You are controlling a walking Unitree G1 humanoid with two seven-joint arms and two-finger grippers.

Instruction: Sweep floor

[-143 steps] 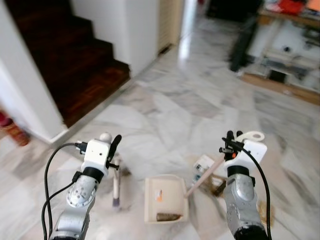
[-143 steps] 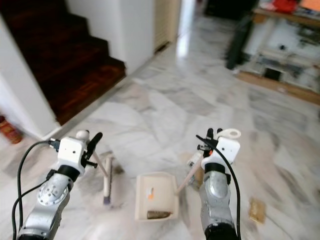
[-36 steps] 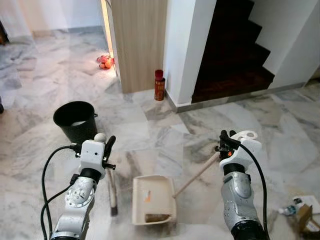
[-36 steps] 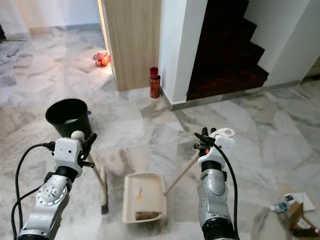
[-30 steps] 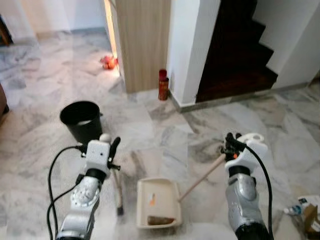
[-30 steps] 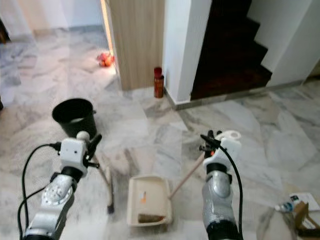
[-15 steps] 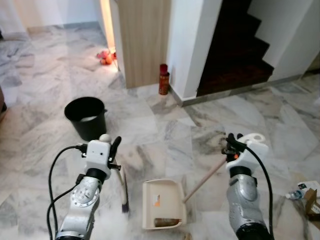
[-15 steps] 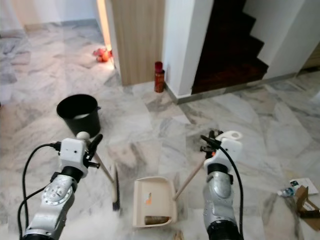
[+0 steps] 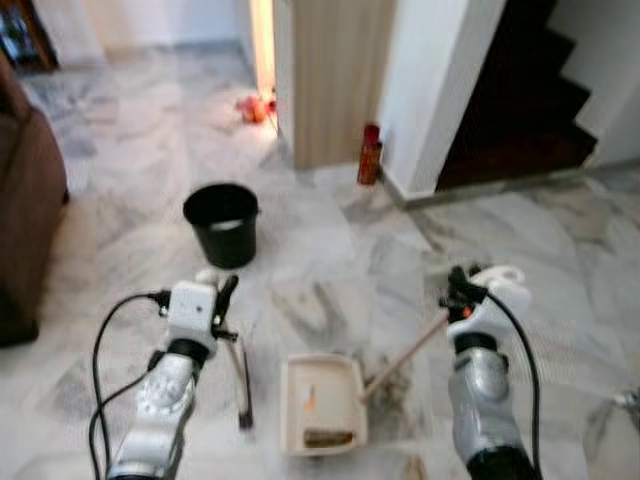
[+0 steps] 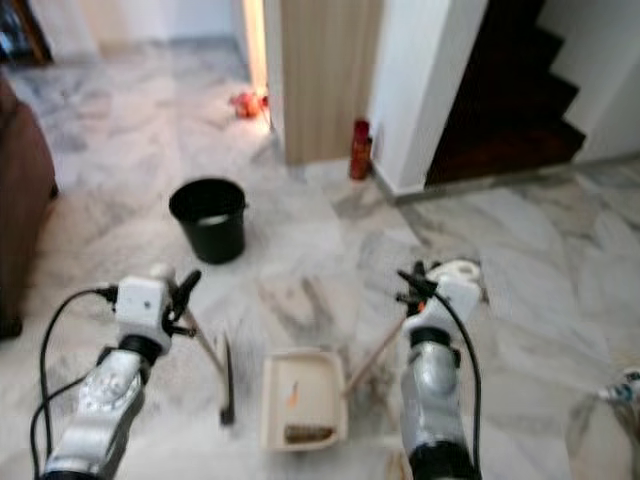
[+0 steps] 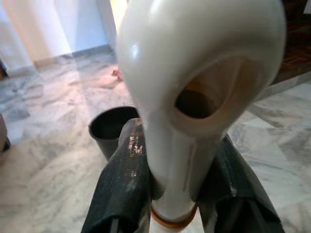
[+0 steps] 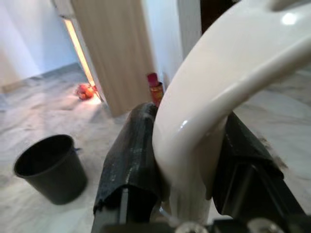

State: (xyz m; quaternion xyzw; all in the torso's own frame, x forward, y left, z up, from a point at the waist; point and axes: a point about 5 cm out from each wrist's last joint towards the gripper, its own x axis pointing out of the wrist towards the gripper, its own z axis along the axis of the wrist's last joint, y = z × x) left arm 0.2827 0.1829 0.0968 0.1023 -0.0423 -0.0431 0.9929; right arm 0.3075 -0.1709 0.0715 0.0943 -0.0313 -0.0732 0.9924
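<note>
- Since the earlier frames the camera has turned, bringing the black bucket (image 9: pixel 221 224) nearer ahead.
- Left gripper (image 11: pixel 167 194) is clamped on the broom (image 9: pixel 240 375) handle.
- Right gripper (image 12: pixel 187 165) is clamped on the dustpan (image 9: pixel 320 400) handle.
- Debris lies in the dustpan below both grippers; emptying looks left.
- No readable writing.

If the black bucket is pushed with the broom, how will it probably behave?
The black bucket looks like thin plastic, so probably light. It stands upright on smooth marble floor, so it would likely slide; a high push might tip it.
</note>
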